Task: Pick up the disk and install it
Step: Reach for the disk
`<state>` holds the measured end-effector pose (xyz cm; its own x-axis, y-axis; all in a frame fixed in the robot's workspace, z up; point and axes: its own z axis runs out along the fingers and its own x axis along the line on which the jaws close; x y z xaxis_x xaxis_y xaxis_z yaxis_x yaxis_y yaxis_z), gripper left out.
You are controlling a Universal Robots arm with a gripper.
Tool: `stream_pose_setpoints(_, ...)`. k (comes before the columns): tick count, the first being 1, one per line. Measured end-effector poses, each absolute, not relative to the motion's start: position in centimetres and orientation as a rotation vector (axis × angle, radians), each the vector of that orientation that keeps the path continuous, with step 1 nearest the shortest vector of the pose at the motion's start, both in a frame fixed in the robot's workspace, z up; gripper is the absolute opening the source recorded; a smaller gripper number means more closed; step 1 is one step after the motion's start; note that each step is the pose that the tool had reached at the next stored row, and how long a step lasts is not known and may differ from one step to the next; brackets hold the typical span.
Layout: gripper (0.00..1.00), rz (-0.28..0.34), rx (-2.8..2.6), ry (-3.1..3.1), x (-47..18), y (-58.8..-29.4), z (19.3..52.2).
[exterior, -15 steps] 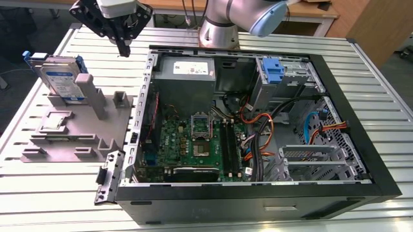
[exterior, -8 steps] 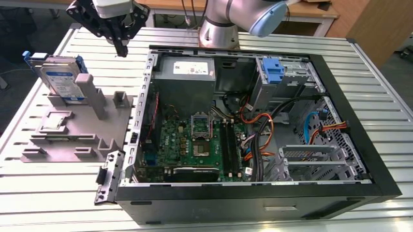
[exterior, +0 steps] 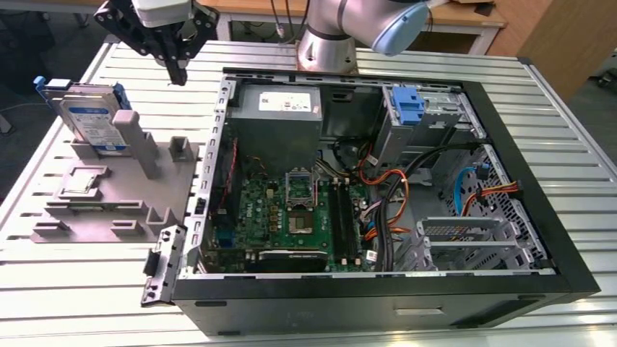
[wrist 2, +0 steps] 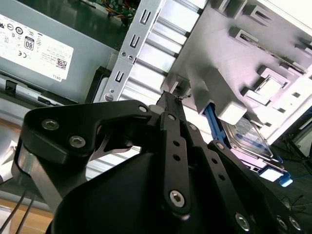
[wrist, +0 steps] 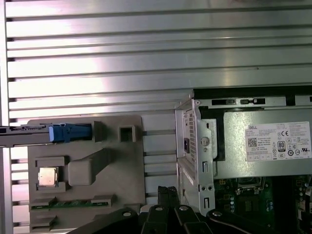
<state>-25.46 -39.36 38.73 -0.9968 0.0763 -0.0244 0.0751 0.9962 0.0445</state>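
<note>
The pincer (exterior: 178, 72) hangs over the far left part of the slatted surface (exterior: 77, 289), in the gap between the grey holder (exterior: 106, 195) and the open computer case (exterior: 540, 282). Its two black fingers look pressed together to a single tip, with nothing between them. In the second wrist view the pincer (wrist 2: 171, 97) likewise ends in one closed point above the slats, and in the first wrist view the pincer (wrist: 168, 192) sits just beside the case's corner.

The disk (exterior: 92, 119) is not yet picked up. It stands on edge at the far end of the holder, its labelled face turned toward the near side and its blue carrier frame showing along the top and sides. From the pincer it lies toward the exterior view's left, lower down and a little nearer, apart from the fingertips with open air between them.

Seen from above in the first wrist view, the disk (wrist: 70, 131) shows as a thin strip. Its upper edge therefore runs left to right across the scene, and its thickness runs near to far. I judge this the relation that matters: the narrow upper edge points upward, off to the pincer's side.

A small square chip (exterior: 82, 181) lies flat on the holder, nearer than the disk. The drive bays inside the case are well apart from the disk, on the far right.
</note>
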Motion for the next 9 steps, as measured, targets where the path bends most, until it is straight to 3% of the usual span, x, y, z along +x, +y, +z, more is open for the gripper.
stream_pose_setpoints(9, 0.10, 0.068, 0.118, 3.113, -26.03, -39.36, 38.70)
